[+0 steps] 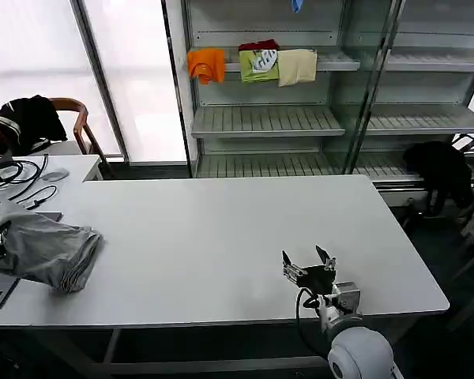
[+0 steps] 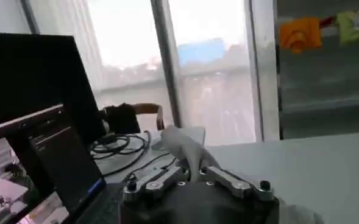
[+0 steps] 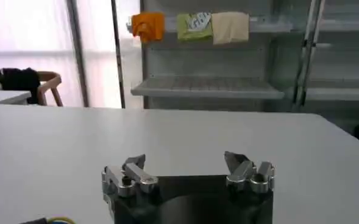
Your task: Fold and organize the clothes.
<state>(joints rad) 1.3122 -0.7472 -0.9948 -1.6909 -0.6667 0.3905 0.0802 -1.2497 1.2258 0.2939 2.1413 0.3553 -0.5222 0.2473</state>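
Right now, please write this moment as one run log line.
left end effector: shut on grey T-shirts | right end effector: open, empty, over table | folding: layers folded together

The clothes point(image 1: 43, 251) hang as one folded light grey bundle from the left gripper at the table's left edge.

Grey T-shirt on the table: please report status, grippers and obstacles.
Right gripper open, empty, over near table edge. Left gripper shut on folded light grey cotton T-shirt at table's left end. Black cables nearby.

Bright daylight from blown-out windows point(image 1: 134, 71), soft shadows under table point(image 1: 221, 237); left wrist view hazy
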